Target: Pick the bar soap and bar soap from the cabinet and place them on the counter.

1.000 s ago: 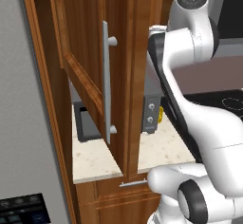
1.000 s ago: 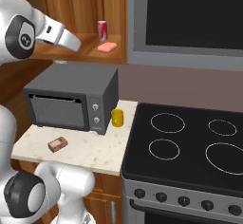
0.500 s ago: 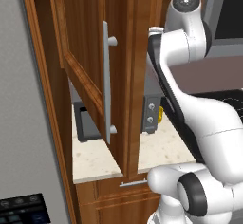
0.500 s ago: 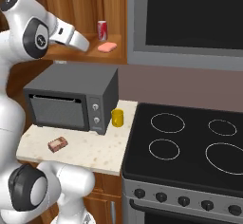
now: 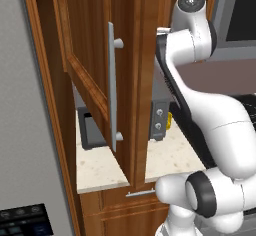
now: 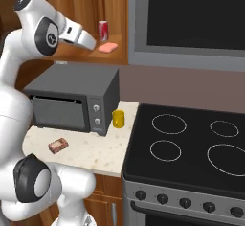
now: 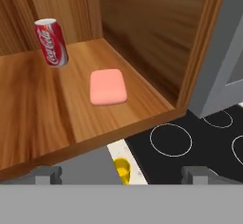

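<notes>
Left base view: cabinet (image 5: pixel 85 55) door swung open toward the camera, long silver handle (image 5: pixel 112 87) in front, arm (image 5: pixel 192 70) reaching up past the door edge. The open door sits close beside the arm; a wide swing on the way out could clip it.

Right base view: bar soap (image 6: pixel 108 47) lies flat on the cabinet shelf (image 6: pixel 91 51), red soda can (image 6: pixel 103 30) just behind it. A small brownish bar (image 6: pixel 58 145) already lies on the worktop (image 6: pixel 91 153) in front of the microwave (image 6: pixel 72 98), yellow object (image 6: pixel 118 119) beside it. Forearm points at the shelf.

Hand view: gripper (image 7: pixel 121 174) spread fully, nothing between the tips, short of the shelf's front edge. Soap near the shelf's right wall, apart from the can. Risks: the soap is thin and flat, so the tips may scrape the shelf or push the bar toward the wall; a drift toward the can could knock it over.
</notes>
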